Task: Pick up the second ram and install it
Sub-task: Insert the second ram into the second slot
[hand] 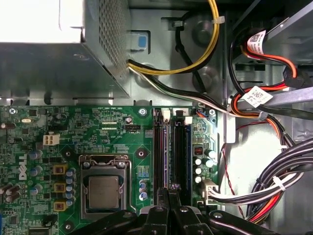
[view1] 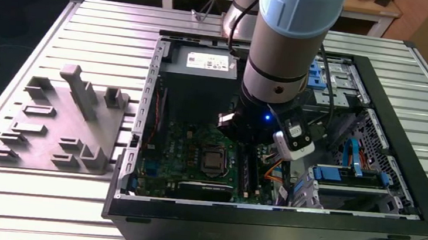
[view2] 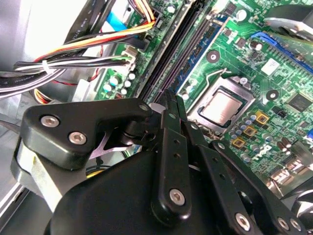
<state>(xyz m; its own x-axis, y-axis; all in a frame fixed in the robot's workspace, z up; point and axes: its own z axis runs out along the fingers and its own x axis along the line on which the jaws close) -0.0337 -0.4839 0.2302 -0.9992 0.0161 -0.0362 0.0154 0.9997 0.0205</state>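
**A:** Lay it out for me, biggest things first.

**B:** There's a slatted table [view1: 90,14] with the open computer case [view1: 419,193] on it. In the exterior view, a grey fixture tray [view1: 47,139] sits at nine o'clock from the case. The arm [view1: 284,44] comes down into the middle of the case, and the power-supply box [view1: 203,66] is at ten o'clock from its wrist.

**A:** And the hand?

**B:** The gripper [hand: 172,188] has its fingers drawn together with hardly a gap. Its tips are down at the memory slots [hand: 182,147], beside the processor socket [hand: 103,188]. A thin dark strip on edge, which I take for the second ram [hand: 167,152], stands in the slot running out from under the tips. I cannot tell whether the fingers pinch its end or only bear on it.

**A:** What might go wrong?

**B:** My guess is that a crooked stick could jam under a push, or leave a latch [hand: 164,113] unclosed. Such narrow tips could also slip off the edge onto the board.

**A:** How do the views differ?

**B:** The exterior view gives the tray and the whole case. The first wrist view looks straight down on the slots, with the cable bundle [hand: 288,166] near them. The second wrist view gives the gripper [view2: 172,97] linkage close up.
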